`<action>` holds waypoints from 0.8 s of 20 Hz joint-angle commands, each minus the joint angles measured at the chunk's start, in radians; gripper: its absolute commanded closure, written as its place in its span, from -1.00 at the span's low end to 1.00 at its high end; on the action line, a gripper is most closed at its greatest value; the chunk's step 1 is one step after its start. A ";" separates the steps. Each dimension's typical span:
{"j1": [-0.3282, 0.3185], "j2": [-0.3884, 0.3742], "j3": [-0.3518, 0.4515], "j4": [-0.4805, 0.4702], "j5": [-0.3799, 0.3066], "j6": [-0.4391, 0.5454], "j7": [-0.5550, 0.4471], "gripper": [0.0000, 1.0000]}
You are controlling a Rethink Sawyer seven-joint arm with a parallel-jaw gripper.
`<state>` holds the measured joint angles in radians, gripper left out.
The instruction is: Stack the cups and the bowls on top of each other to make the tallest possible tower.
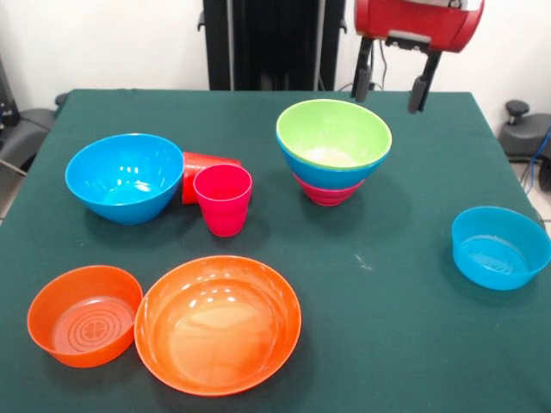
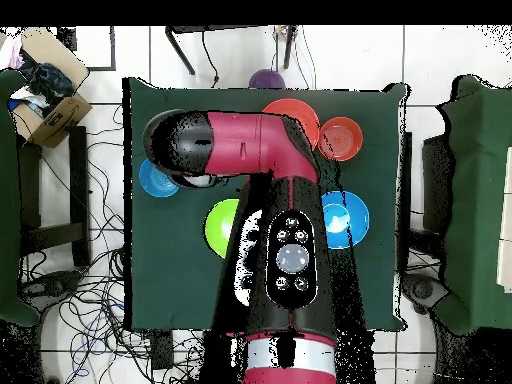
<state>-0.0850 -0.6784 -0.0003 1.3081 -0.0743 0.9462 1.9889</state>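
While the claw [image 1: 390, 89] hangs open and empty, the tower [image 1: 333, 148] stands below.

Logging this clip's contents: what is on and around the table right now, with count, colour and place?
Table: one, dark green cloth.
Large blue bowl: one, front view's left.
Red-orange cup: one, on its side, behind the pink one.
Pink cup: one, upright, beside that bowl.
Tower: lime green bowl in a blue bowl on a magenta bowl, centre far.
Light blue bowl: one, right.
Small orange bowl: one, near left.
Large orange bowl: one, beside it.
Purple object: one, off the table.
Tool: one, open, empty, above the table's right side.
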 commanded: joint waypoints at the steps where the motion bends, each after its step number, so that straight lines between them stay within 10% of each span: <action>1: -0.035 0.108 0.075 -0.129 -0.002 0.057 0.022 -1.00; 16: -0.078 0.227 0.092 -0.489 -0.051 0.219 -0.120 -1.00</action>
<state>-0.1256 -0.5436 0.0029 1.0144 -0.0755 1.0137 1.9889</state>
